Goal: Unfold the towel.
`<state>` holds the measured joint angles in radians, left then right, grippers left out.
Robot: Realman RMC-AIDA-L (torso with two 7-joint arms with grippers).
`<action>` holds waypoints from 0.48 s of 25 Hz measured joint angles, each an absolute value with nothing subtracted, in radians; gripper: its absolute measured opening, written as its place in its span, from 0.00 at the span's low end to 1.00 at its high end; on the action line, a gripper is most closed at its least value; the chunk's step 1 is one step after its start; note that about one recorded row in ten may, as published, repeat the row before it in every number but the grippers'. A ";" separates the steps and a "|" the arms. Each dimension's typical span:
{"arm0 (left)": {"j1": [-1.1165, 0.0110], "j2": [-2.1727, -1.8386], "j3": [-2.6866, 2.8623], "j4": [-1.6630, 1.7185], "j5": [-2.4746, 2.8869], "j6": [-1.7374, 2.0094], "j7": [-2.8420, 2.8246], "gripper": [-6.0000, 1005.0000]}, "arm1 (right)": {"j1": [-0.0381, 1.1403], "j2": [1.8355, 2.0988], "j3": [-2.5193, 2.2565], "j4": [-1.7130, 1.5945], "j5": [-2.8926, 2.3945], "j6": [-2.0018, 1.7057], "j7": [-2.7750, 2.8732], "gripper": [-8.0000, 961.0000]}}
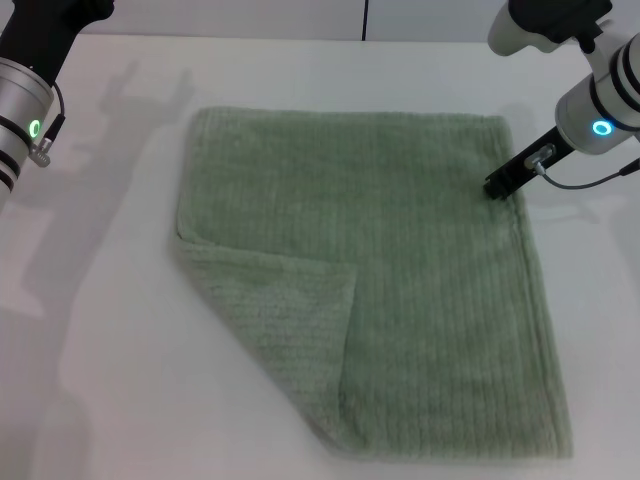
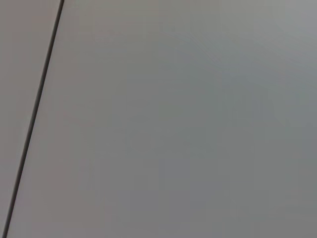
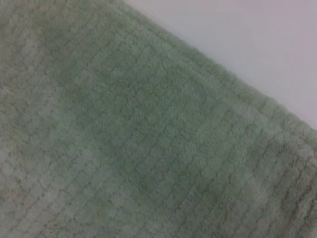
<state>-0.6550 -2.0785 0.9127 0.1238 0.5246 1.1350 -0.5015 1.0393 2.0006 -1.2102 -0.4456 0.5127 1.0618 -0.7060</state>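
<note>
The pale sage-green towel [image 1: 400, 250] lies flat on the white table, spread almost to its full width. Its near left corner is folded over as a triangular flap [image 1: 275, 300] lying on top of the cloth. My right arm reaches in from the far right, and the dark tip of my right gripper [image 1: 500, 185] sits at the towel's right edge near the far right corner. The right wrist view shows the ribbed towel [image 3: 138, 139] close up, with its edge against bare table. My left arm [image 1: 28, 95] is held high at the far left, away from the towel, its gripper out of view.
The white table [image 1: 110, 330] surrounds the towel on the left and far sides. The towel's near edge reaches the bottom of the head view. The left wrist view shows only a plain grey surface [image 2: 188, 124] with a dark seam.
</note>
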 joint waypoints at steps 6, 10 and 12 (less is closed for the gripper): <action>-0.655 -2.078 0.913 0.124 0.525 1.135 -0.502 0.80 | 1.040 2.003 -1.210 -0.439 0.512 1.056 -0.716 0.01; -0.655 -2.079 0.913 0.123 0.525 1.135 -0.502 0.80 | 1.040 2.003 -1.210 -0.439 0.511 1.055 -0.716 0.01; -0.655 -2.078 0.913 0.123 0.525 1.135 -0.501 0.80 | 1.040 2.003 -1.210 -0.439 0.511 1.055 -0.716 0.01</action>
